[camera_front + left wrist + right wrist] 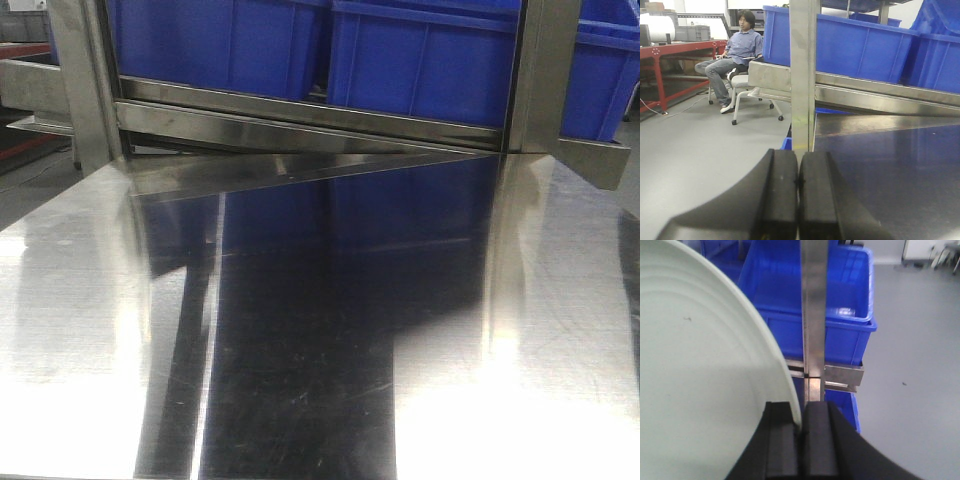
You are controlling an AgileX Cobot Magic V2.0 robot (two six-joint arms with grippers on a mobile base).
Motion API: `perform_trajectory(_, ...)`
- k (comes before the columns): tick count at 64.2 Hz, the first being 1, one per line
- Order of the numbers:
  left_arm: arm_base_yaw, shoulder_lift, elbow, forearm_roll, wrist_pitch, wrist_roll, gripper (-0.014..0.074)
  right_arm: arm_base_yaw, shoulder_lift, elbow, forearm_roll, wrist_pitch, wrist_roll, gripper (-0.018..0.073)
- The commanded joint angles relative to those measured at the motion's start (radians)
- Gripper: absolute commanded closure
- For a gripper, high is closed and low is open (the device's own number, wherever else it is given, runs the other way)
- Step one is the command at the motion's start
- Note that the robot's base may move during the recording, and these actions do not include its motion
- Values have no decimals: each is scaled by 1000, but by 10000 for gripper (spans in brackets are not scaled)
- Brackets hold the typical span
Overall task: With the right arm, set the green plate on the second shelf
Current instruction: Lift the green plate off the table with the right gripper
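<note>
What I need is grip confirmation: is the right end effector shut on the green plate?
Shut: the right wrist view shows the right end effector pinching the rim of the green plate.

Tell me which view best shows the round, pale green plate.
The right wrist view: the round, pale green plate fills its left half, its rim clamped in the right gripper. The front-facing and left wrist views show none of it.
</note>
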State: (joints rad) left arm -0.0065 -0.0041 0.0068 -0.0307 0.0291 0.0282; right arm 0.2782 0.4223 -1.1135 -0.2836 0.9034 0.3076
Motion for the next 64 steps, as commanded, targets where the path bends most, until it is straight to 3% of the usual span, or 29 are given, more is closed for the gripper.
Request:
perform_trajectory(1,-3,-17,40,-3,-88,-2,466,-7,-96,76,-53,-117,75,504)
perform_trajectory(17,-3,-17,40,-3,-88,-2,466,-7,-143,185,-71,-119,91,503)
perform_trajectory(27,-3,-17,40,-3,-88,-2,466,-7,-143,188,-133,-155,91,503)
perform_trajectory(64,-3,-17,40,-3,-88,-2,466,-7,-143,188,-134,-154,92,503)
